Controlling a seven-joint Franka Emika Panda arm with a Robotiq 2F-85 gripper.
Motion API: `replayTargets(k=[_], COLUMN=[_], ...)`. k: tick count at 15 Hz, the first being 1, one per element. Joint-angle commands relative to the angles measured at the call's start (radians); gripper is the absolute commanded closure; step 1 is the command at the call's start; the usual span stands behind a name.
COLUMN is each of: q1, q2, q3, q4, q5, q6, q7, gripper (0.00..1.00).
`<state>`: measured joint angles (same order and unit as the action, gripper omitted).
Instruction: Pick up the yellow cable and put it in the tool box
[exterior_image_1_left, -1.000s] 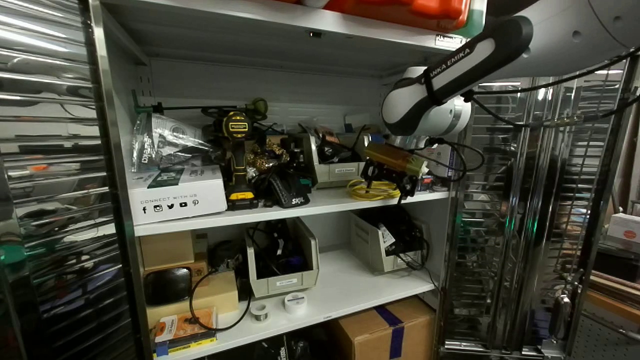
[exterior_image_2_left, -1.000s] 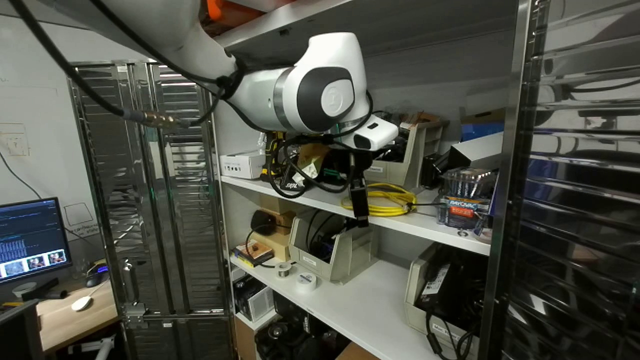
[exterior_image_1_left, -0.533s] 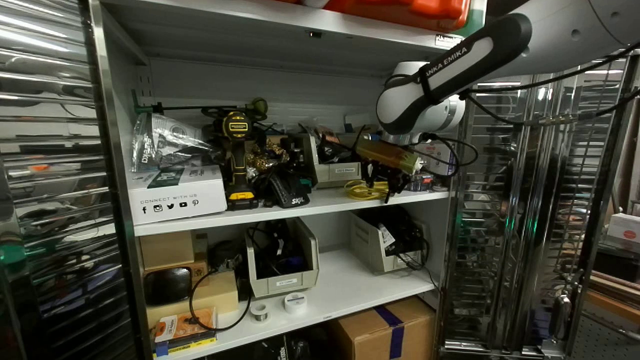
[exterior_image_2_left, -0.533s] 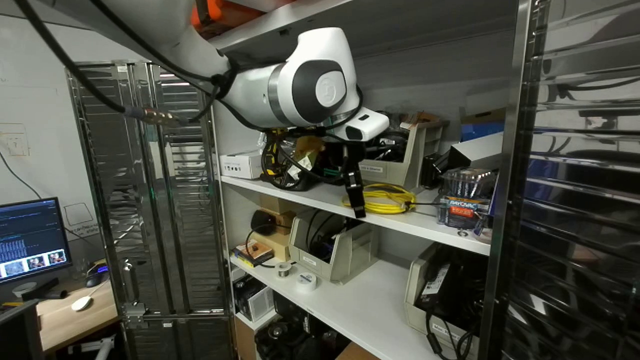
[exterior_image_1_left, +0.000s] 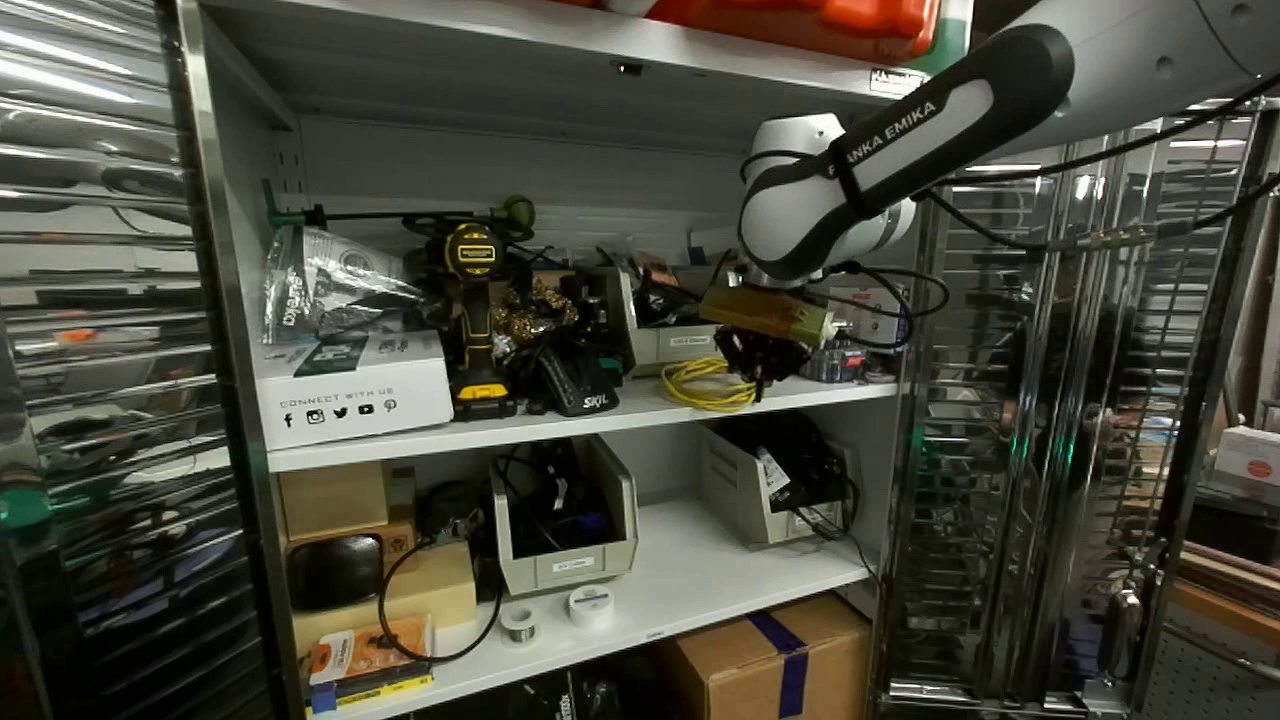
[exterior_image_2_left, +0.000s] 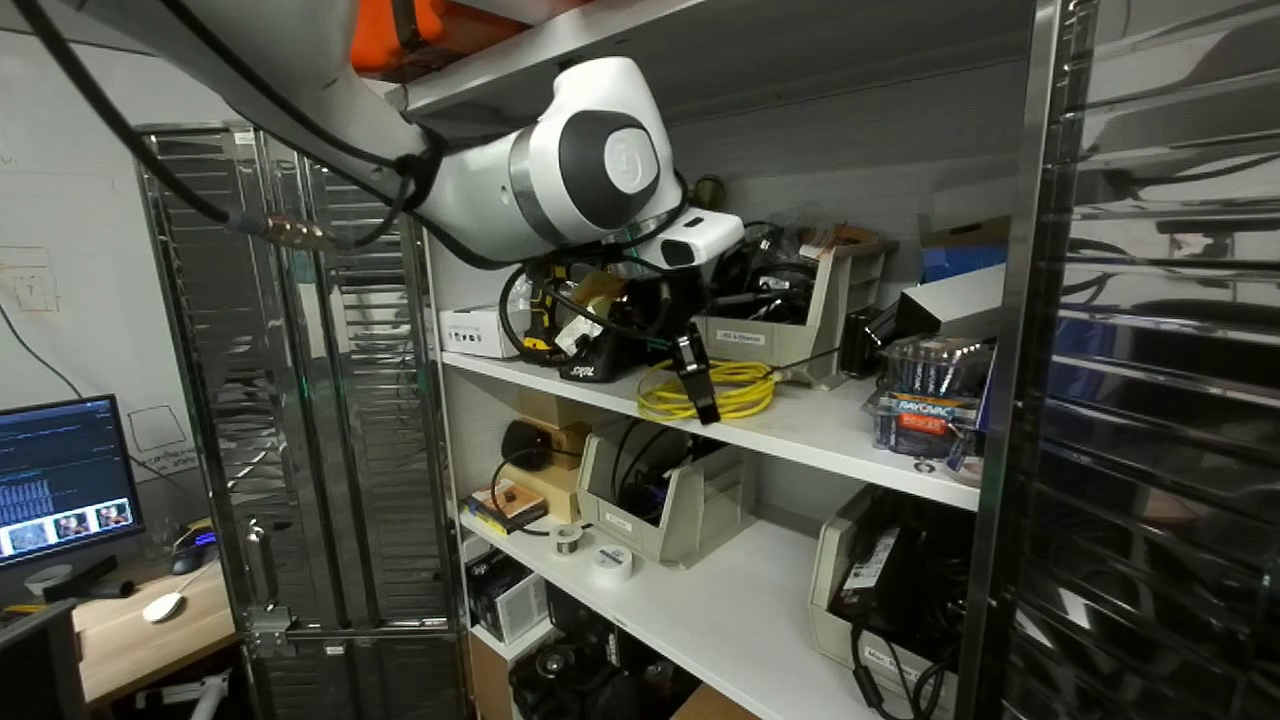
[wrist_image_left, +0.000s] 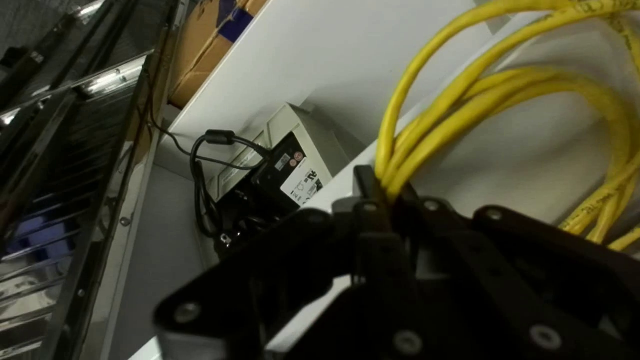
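Thin strands of the yellow cable (wrist_image_left: 447, 127) run between the black fingertips of my gripper (wrist_image_left: 387, 192) in the wrist view. The jaws are pressed together on that bundle, at one side of the coil. In both exterior views the yellow coil (exterior_image_1_left: 715, 403) (exterior_image_2_left: 748, 402) is at the front of the middle shelf, with my gripper (exterior_image_1_left: 758, 385) (exterior_image_2_left: 705, 405) pointing down at its edge. Whether the coil still rests on the shelf or hangs slightly above it, I cannot tell. The tool box is the grey bin behind the coil.
Behind the coil stands a grey bin (exterior_image_1_left: 680, 345). Along the same shelf are a black-and-yellow drill (exterior_image_1_left: 475, 255), a white carton (exterior_image_1_left: 355, 390) and a battery package (exterior_image_2_left: 925, 405). Bins of cables (exterior_image_1_left: 570, 570) fill parts of the lower shelf. The white shelf edge (exterior_image_1_left: 480, 440) lies just in front.
The jaws, earlier spread around the strands, have come together on them. Gripper and coil have shifted left in both exterior views, pulling the cable along the shelf.
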<state>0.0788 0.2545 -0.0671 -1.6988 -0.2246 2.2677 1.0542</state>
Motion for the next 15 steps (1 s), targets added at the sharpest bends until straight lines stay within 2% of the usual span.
replayTargets(k=[1, 6, 11, 13, 15], q1=[0.068, 0.142, 0.137, 0.114, 0.089], q2=[-0.045, -0.147, -0.254, -0.283, -0.304], q3=[-0.005, 0.011, 0.072, 0.093, 0.101], q4=[-0.088, -0.259, -0.375, -0.376, -0.357], q5=[-0.156, -0.466, -0.841, -0.918, -0.942], q6=[0.04, 0.151, 0.139, 0.116, 0.108], q7=[0.119, 0.402, 0.78, 0.882, 0.932], gripper=[0.93, 0.93, 0.94, 0.94, 0.94])
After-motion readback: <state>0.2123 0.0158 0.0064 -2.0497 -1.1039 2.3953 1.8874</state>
